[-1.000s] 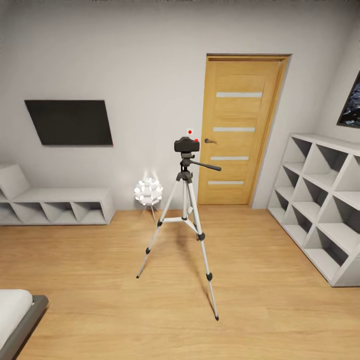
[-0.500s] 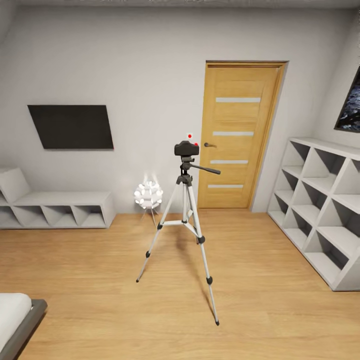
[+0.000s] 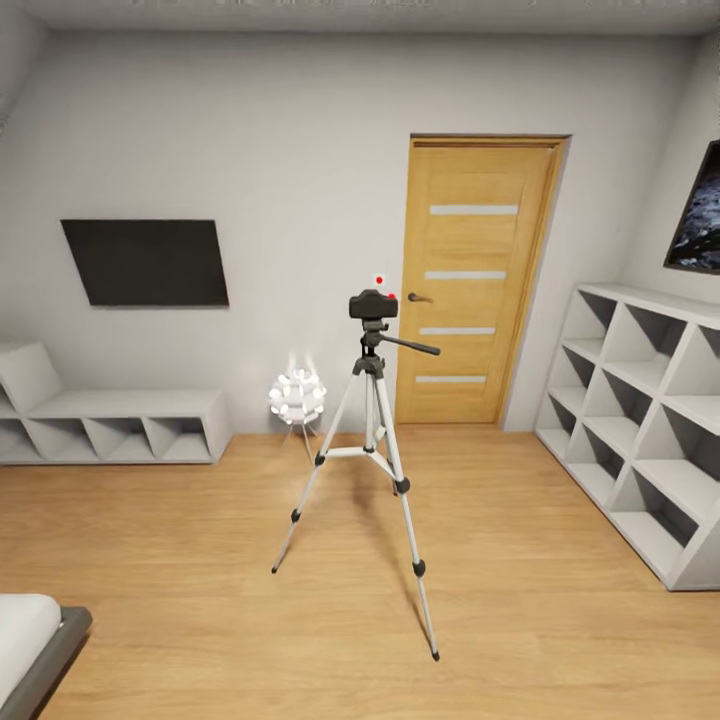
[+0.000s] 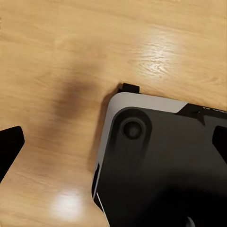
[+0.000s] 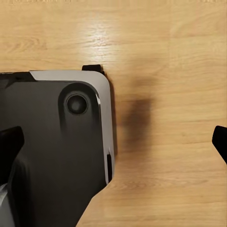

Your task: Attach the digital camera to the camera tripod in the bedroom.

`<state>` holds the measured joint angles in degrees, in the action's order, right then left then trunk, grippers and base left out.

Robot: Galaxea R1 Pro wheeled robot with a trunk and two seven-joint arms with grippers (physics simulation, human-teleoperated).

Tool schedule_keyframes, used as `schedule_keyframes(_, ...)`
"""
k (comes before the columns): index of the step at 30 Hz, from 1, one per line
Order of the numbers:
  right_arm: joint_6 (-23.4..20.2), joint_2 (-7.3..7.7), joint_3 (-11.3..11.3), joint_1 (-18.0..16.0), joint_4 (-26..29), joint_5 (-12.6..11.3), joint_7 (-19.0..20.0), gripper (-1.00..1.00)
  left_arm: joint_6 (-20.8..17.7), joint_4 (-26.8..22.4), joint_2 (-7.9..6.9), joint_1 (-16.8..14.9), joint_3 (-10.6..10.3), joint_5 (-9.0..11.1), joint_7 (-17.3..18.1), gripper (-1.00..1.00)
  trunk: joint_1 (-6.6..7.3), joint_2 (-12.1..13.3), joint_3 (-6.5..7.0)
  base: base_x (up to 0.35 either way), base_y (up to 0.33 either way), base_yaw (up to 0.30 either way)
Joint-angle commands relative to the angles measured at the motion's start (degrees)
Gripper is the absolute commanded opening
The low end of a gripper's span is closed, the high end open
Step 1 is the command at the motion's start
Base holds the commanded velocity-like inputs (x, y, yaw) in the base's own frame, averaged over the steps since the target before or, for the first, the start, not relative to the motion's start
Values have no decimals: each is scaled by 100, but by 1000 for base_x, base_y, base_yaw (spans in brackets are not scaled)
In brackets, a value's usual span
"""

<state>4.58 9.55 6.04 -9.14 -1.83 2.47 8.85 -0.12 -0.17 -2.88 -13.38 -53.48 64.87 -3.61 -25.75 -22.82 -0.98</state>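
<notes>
- Bedroom: matte white walls, light wood-plank floor with soft glossy highlights.
- Wooden door: honey-toned panel with 4 pale horizontal inserts and a dark lever handle, shut, set in the far wall.
- White cube shelves: open square compartments along the right wall; a low white bench with 3 cubbies shown stands under a flat black wall screen.
- Ball-shaped white lamp: cluster of glowing rounded lobes on thin legs, behind and left of the tripod, near the wall.
- Grey bed corner: pale mattress on a dark frame, at the near left.
- Camera tripod: 3 splayed silver legs with black joints and feet, black pan head with a long handle pointing right; it stands mid-floor in front of the door, nothing between it and me.
- Digital camera: small dark boxy body with a red button, seated upright on the tripod head.
- My left claw and right claw: fingertips spread wide, released, holding nothing, each above my dark, rounded-corner base and the floor.
</notes>
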Motion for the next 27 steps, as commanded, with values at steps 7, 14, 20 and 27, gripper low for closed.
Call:
schedule_keyframes(7, 35, 3, 47, -8, -14, 18, 20, 100, 22, -1, -1, 1, -48, 18, -17, 100, -3, -10, 46, 0, 0, 0)
schedule_keyframes(14, 34, 13, 30, -8, -11, 54, 27, 100, 32, -1, -2, 2, -48, 16, -17, 100, -3, -10, 59, 0, 0, 0)
schedule_keyframes(20, 34, 25, 13, -8, -5, 70, 28, 100, 37, -1, -2, 2, -48, 16, -17, 100, -3, -10, 61, 0, 0, 0)
schedule_keyframes(27, 26, 23, -8, -8, -2, 141, 31, 100, 38, -1, 14, 2, -48, 14, -19, 100, -3, -10, 61, 0, 0, 0)
